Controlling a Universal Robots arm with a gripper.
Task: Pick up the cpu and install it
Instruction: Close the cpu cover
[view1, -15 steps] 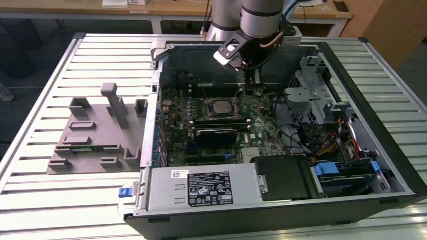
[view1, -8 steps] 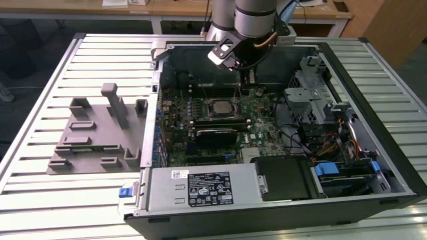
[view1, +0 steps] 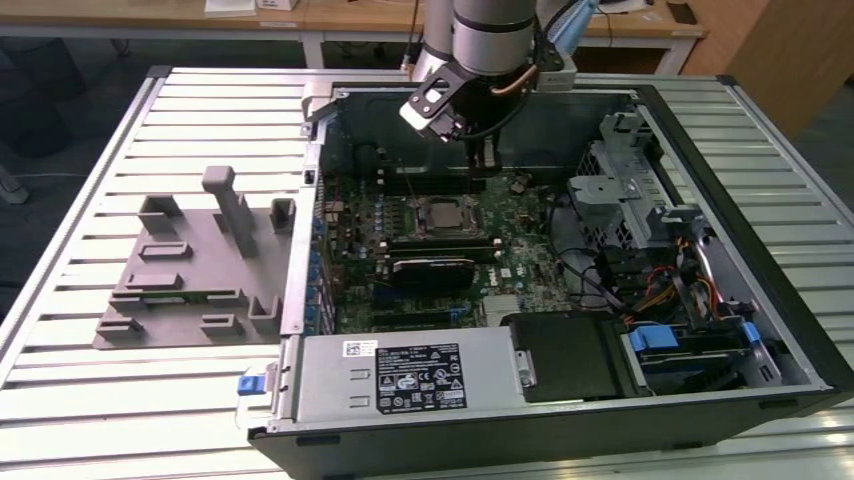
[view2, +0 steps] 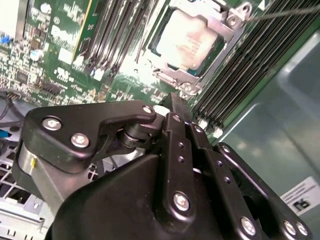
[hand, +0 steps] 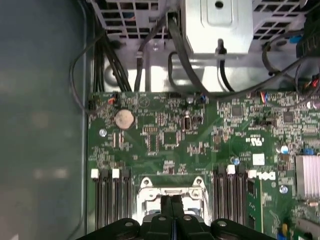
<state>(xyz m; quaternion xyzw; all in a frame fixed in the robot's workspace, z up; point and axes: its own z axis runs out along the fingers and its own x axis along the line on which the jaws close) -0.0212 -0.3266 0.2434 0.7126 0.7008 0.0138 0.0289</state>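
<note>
My black gripper is pinched narrow, holding nothing; the small square silver-topped cpu sits in its metal socket frame just beyond my fingertips.

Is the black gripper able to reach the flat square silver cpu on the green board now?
Probably yes: the black gripper hangs close over the flat silver cpu with nothing between them, though the grey metal frame around the cpu's edges may hinder a grasp.

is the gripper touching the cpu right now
Apart. In the second wrist view, the cpu lies beyond the gripper, with a strip of green board showing between them.
</note>
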